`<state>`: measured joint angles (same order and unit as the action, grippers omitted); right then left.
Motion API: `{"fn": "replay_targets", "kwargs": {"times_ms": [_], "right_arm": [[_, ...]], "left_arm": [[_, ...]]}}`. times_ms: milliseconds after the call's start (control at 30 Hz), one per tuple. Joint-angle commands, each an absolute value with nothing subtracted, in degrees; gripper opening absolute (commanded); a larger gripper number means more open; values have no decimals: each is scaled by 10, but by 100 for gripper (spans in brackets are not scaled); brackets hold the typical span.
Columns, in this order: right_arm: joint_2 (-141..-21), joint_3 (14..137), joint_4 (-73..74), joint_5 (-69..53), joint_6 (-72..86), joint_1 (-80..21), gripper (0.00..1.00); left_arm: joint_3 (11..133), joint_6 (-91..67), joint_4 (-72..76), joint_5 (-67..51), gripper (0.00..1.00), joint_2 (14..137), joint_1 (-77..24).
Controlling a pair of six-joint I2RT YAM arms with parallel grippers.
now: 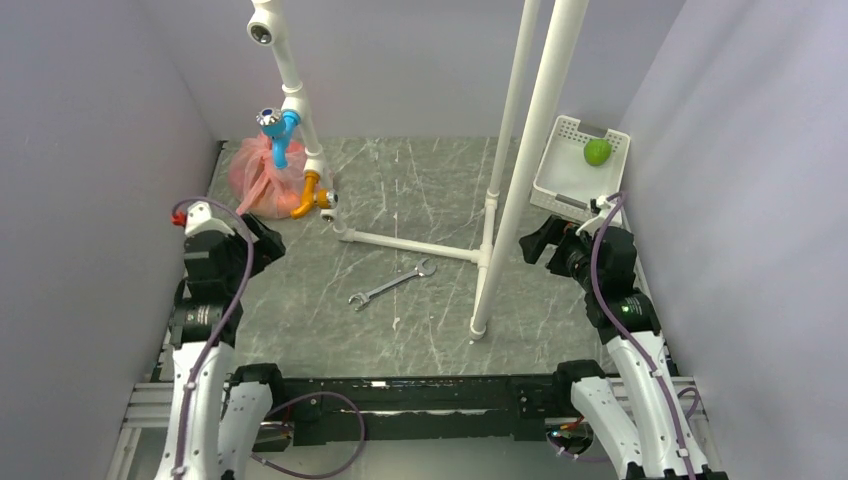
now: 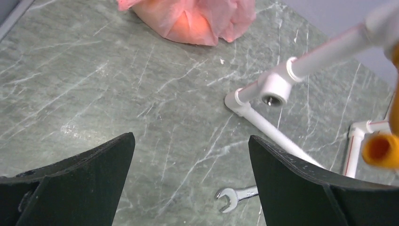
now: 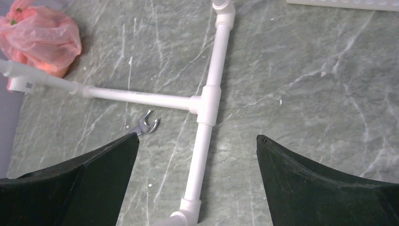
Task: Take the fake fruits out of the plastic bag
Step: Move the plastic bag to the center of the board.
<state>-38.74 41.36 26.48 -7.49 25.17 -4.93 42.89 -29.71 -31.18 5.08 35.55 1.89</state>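
Note:
The pink plastic bag lies bunched at the far left of the table, partly behind a blue and an orange pipe fitting. In the left wrist view the plastic bag sits at the top, and an orange fake fruit glows through its film; the other fruits are hidden inside. The bag also shows at the top left of the right wrist view. My left gripper is open and empty, a short way in front of the bag. My right gripper is open and empty over a floor pipe, far to the bag's right.
A white PVC pipe frame runs across the table with tall uprights. A wrench lies near the middle. A white slotted basket at the far right holds a lime-green fruit.

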Motion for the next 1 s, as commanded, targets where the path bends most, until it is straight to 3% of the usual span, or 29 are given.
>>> {"fn": "replay_targets", "kwargs": {"times_ms": [0,233,467,767,867,967], "right_arm": [[-373,414,240,-117,256,-51,100],[-381,419,242,-144,253,-53,100],[-406,422,225,-168,248,-55,100],[-470,449,208,-211,250,-55,100],[-476,455,218,-200,241,-55,100],[-480,457,223,-188,237,-55,100]], "left_arm": [[444,-340,-244,-119,99,405,132],[440,-451,-72,-263,99,540,234],[556,-459,-10,-351,99,757,245],[800,-377,-85,-336,98,997,253],[856,-402,-65,-366,90,1062,253],[917,-367,-99,-323,87,1100,247]]}}
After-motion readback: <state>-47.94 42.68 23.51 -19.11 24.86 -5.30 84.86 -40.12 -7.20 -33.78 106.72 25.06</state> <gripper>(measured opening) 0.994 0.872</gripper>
